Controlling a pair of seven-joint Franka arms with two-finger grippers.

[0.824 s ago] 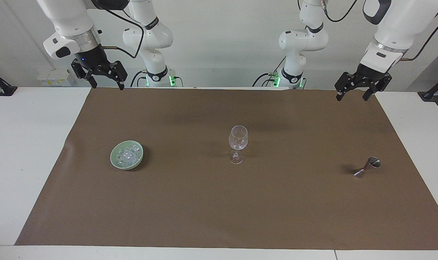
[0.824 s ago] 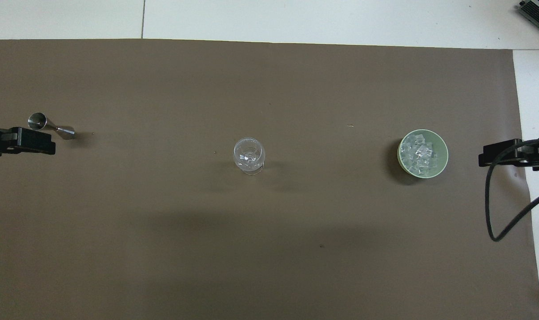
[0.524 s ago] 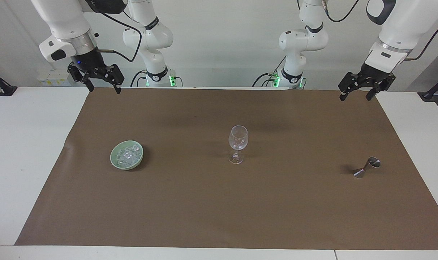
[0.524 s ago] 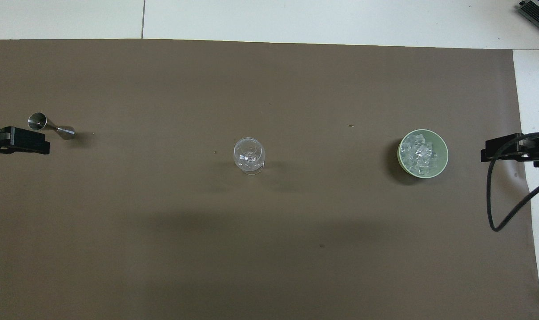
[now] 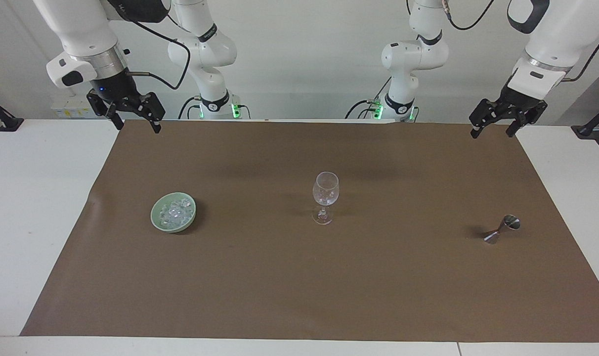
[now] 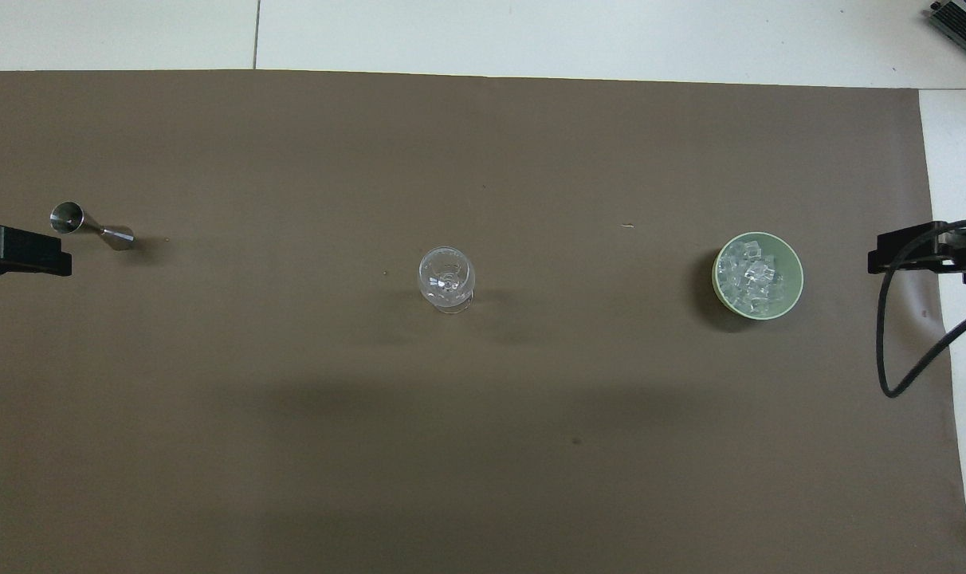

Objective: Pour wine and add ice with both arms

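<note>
A clear stemmed glass (image 5: 325,197) (image 6: 446,279) stands upright at the middle of the brown mat. The ice (image 5: 175,211) (image 6: 754,275) is heaped in a pale green bowl (image 5: 157,220) (image 6: 795,263) toward the right arm's end. A small steel jigger (image 5: 502,229) (image 6: 92,226) stands upright toward the left arm's end. No wine shows. Both arms hang raised. My right gripper (image 5: 137,126) (image 6: 905,257) is open and empty over the mat at its end. My left gripper (image 5: 491,132) (image 6: 21,251) is open and empty over the mat at its end.
The brown mat (image 5: 299,287) covers most of the white table (image 5: 32,207). A black cable (image 6: 889,343) loops down from the right arm over the mat's edge. Both arm bases (image 5: 215,106) stand at the table's edge.
Both grippers have drawn outward toward their own ends of the table, away from the glass. The glass, bowl and jigger have not moved.
</note>
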